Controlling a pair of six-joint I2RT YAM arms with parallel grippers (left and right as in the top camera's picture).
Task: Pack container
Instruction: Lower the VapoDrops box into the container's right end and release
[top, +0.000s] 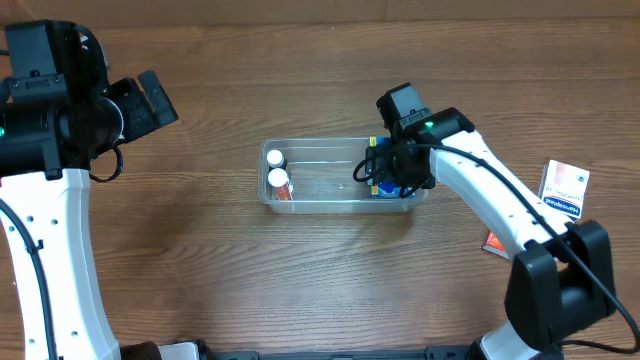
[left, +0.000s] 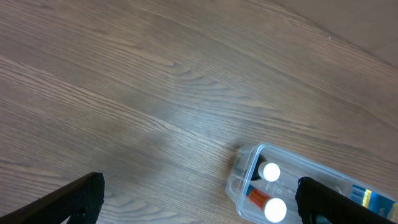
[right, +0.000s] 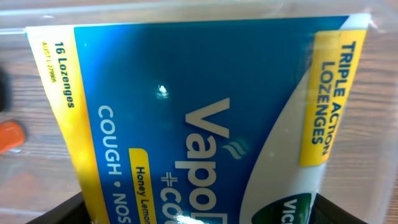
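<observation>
The clear plastic container (top: 335, 172) sits mid-table. Two white-capped bottles (top: 278, 180) lie at its left end, also in the left wrist view (left: 268, 190). My right gripper (top: 385, 172) is over the container's right end, opening around a blue and yellow lozenge box (right: 199, 118) that fills the right wrist view; the box is down inside the container (right: 379, 74). My left gripper (top: 150, 100) is open and empty, held high at the far left, well away from the container (left: 249, 180).
A white and blue box (top: 564, 187) lies at the right side of the table. A small orange-red packet (top: 493, 241) lies beside the right arm's base. The table is brown wood (top: 200, 260).
</observation>
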